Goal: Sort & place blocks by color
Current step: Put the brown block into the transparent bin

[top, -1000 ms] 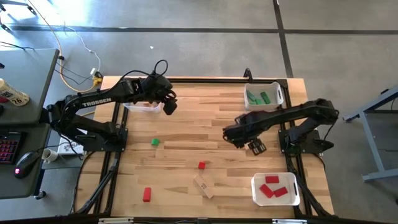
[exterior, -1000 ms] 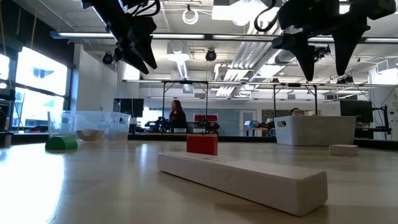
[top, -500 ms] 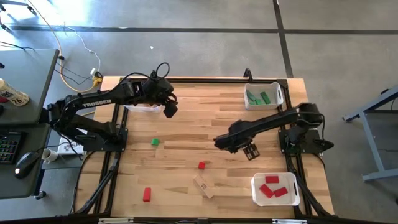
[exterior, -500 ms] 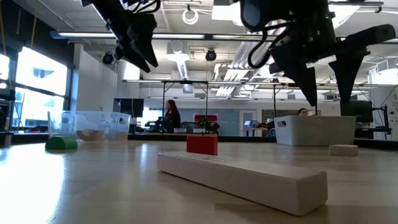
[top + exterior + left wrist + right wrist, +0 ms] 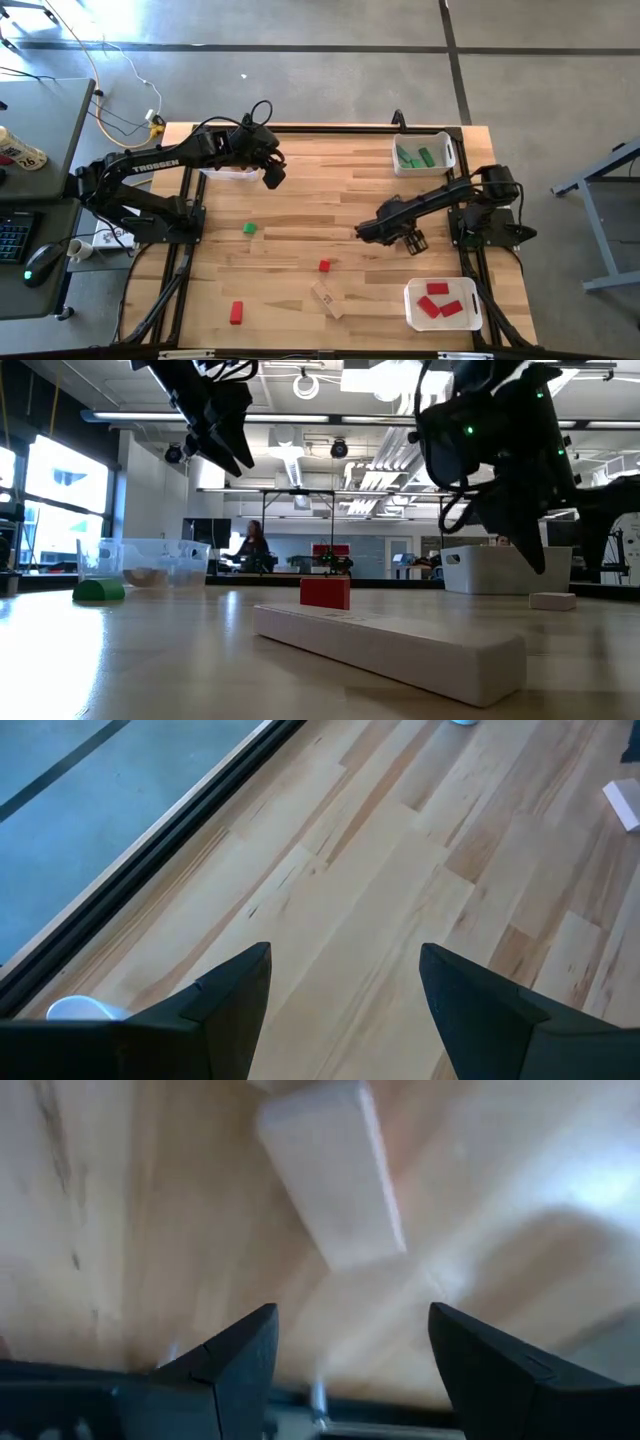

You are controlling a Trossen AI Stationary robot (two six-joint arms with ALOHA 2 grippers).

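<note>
Blocks are scattered over the wooden table (image 5: 300, 215). From above: a green block (image 5: 249, 229) left of centre, a small red cube (image 5: 324, 265) near the middle, a red bar (image 5: 236, 313) toward the near left, and a tan bar (image 5: 327, 299) just nearer than the cube. Green blocks lie in the far right bin (image 5: 424, 153), red ones in the near right bin (image 5: 443, 304), and a clear bin (image 5: 232, 170) sits by the left arm. The left gripper (image 5: 272, 173) hangs over the far left of the table with its fingers spread, holding nothing. The right gripper (image 5: 411, 240) is low over the right middle of the table, fingers apart, nothing between them.

From table height, the tan bar (image 5: 390, 649) lies closest, with the red cube (image 5: 325, 592) behind it, the green block (image 5: 99, 589) off to the left before the clear bin (image 5: 145, 564), and a small tan block (image 5: 552, 600) at the right. The right gripper (image 5: 520, 545) reaches down close to that tan block; the left gripper (image 5: 228, 452) stays high.

The left wrist camera looks past spread fingers (image 5: 225, 1000) at bare boards and the table edge.

The right wrist camera shows a tan block (image 5: 335, 1175) lying on the wood just ahead of the open fingers (image 5: 235, 1365), not touched.
</note>
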